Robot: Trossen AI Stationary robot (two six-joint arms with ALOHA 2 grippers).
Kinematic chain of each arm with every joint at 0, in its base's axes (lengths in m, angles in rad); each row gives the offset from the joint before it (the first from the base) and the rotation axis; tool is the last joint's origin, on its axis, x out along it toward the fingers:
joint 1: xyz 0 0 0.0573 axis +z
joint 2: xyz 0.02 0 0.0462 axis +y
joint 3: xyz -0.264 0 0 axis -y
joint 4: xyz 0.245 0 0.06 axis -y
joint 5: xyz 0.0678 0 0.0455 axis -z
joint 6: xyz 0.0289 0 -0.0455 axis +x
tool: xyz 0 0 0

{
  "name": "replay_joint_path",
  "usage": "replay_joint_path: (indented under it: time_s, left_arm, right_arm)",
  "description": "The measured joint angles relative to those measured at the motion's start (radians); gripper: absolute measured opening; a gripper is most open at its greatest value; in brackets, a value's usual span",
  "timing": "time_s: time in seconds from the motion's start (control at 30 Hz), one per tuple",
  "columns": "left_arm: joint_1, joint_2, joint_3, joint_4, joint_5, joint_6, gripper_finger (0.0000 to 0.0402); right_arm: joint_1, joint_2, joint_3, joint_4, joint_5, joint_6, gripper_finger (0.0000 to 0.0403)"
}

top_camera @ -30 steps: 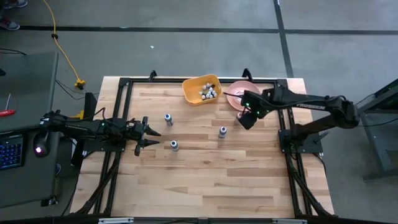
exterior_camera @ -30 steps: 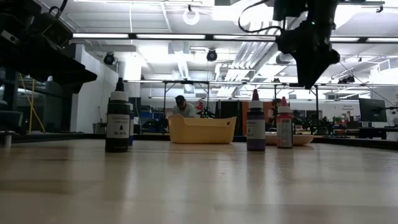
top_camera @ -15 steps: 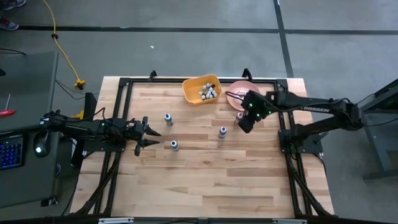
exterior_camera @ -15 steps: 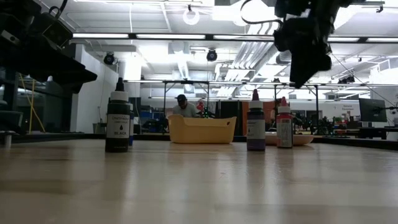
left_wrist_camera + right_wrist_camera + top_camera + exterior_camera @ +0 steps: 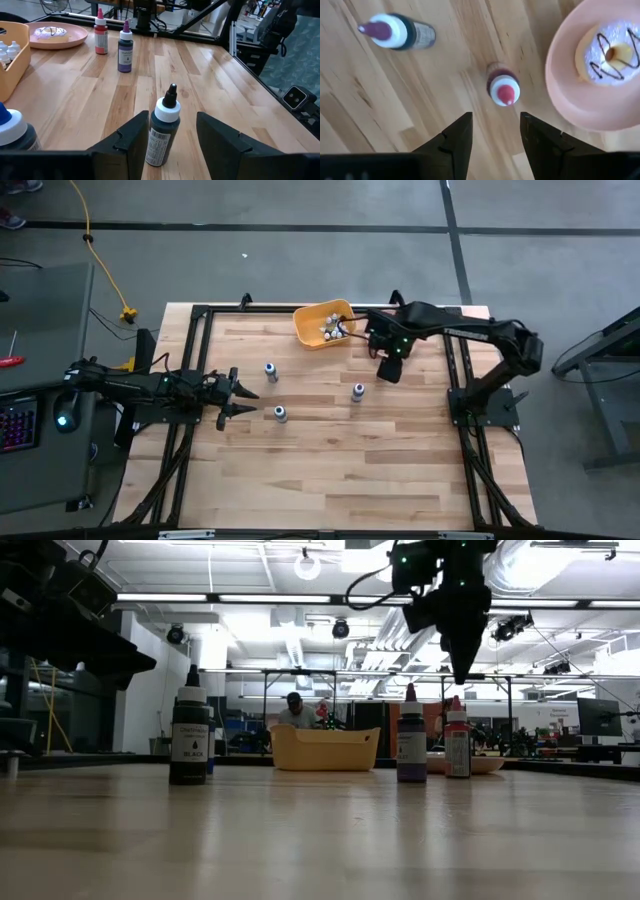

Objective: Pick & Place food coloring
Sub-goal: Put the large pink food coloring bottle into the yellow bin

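Pale wooden tabletop (image 5: 330,460) below me: my right gripper (image 5: 492,131), jaws spread and empty, hangs over the red-capped bottle (image 5: 503,90) beside the pink plate, so I'd centre, descend straight, then close gently.

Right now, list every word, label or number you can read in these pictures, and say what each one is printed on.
"BLACK": on the label of the dark bottle at the left in the low view.
Smaller print above that word: too small to read.
Label on the black-capped bottle in front of the left pincer: too blurred to read.
Labels on the purple bottle and the red bottle: unreadable.
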Motion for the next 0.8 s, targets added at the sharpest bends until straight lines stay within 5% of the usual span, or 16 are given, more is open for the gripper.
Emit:
replay_joint_path:
  time_s: [0.47, 0.8]
  left_arm:
    - [0.0, 0.0, 0.0, 0.0, 0.0, 0.0, 0.0163]
    - [0.0, 0.0, 0.0, 0.0, 0.0, 0.0, 0.0163]
  right_arm:
    - [-0.014, 0.012, 0.002, 0.045, 0.055, -0.265, 0.0232]
    - [-0.026, 0.011, -0.097, 0.144, 0.011, -0.42, 0.0237]
